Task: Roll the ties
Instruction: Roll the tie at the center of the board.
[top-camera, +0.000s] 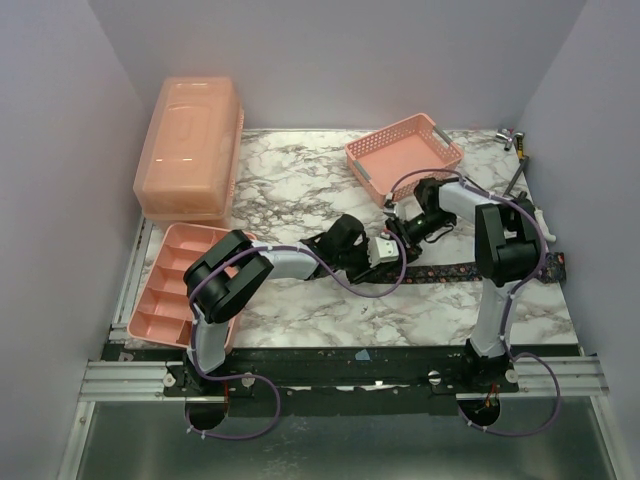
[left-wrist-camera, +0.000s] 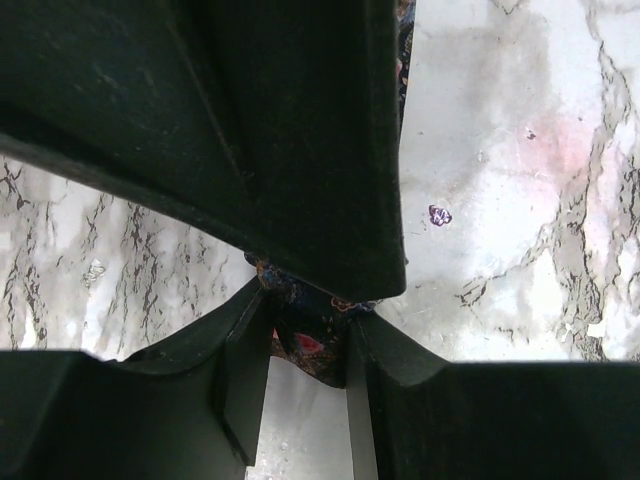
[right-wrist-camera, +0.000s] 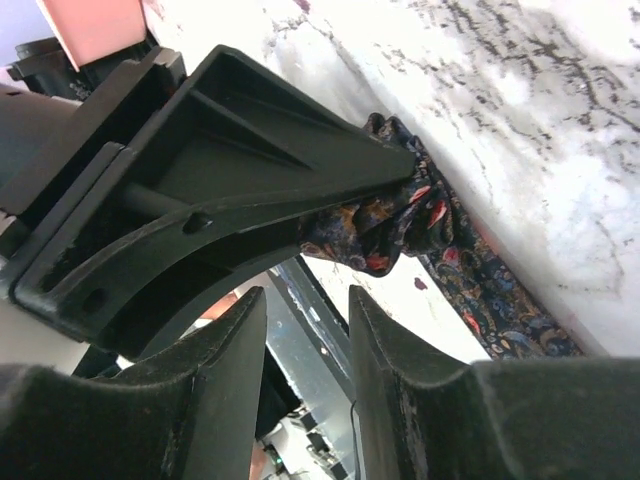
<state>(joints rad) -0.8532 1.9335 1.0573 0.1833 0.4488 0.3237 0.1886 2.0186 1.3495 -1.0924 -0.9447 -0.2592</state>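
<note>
Left wrist view: the left gripper pinches the bunched end of the tie; its remainder lies flat on the marble table. Just beside it the right gripper hovers, jaws parted.

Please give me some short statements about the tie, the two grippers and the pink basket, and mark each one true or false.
1. The left gripper pinches a bunched end of the tie. True.
2. The right gripper is closed on the tie. False: its jaws stand apart with nothing between them.
3. A rolled tie sits in the pink basket. False: the basket looks empty.
4. Most of the tie lies as a long strip on the marble table. True.
</note>
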